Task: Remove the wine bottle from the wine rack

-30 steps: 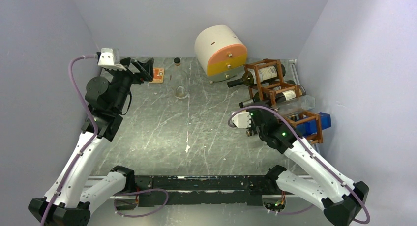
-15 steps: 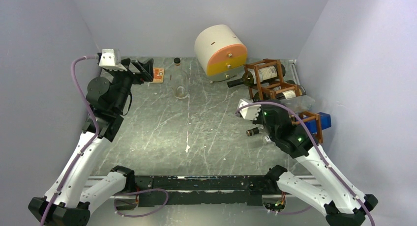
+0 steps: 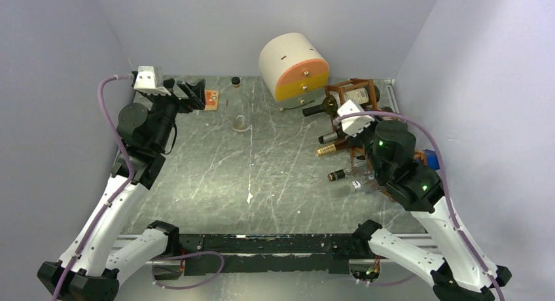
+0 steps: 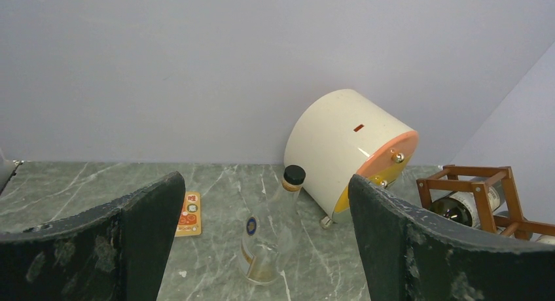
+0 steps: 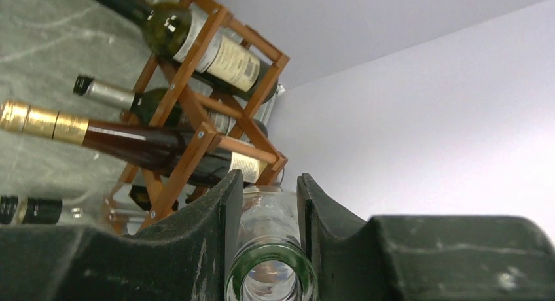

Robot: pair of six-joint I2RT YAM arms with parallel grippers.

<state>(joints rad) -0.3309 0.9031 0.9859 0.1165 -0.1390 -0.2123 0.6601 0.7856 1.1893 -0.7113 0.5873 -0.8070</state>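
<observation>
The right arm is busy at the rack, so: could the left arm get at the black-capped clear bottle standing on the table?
Probably yes. The left gripper is open and faces the black-capped bottle, with nothing standing between them on the table.

Labels on the wine bottles [image 5: 219,52] and the orange card [image 4: 188,214] are too small to read.

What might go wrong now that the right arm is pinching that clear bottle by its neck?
1. The right gripper holds the clear bottle only by its smooth glass neck, near the open mouth. The heavier body might slip or swing down.
2. The wine rack stands close beside it, and a gold-foil bottle sticks far out of it. A careless pull might knock that bottle or drag the rack.
</observation>
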